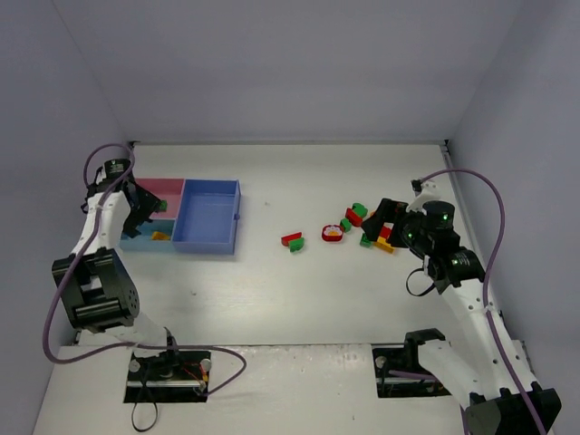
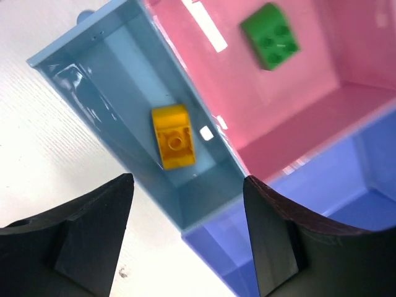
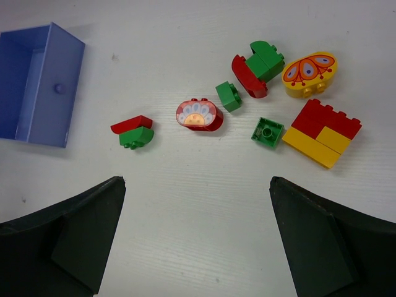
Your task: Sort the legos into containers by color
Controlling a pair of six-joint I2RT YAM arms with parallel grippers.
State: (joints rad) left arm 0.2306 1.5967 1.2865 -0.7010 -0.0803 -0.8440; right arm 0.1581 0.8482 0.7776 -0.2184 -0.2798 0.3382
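Yellow lego (image 2: 175,136) lies in the light-blue tray (image 2: 105,74), green lego (image 2: 270,36) in the pink tray (image 2: 297,105).

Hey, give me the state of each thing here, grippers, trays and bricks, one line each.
Left gripper: open, holding nothing.
Right gripper: open, empty, above the loose bricks.
Yellow brick: lying in the light-blue tray.
Green brick: in the pink tray, unheld.
Blue tray: empty.
Loose bricks: unsorted on the table.

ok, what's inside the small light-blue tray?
One yellow brick lies underside up on the floor of the light-blue tray. The rest of the floor shows bare. Only the patch under the brick is hidden.
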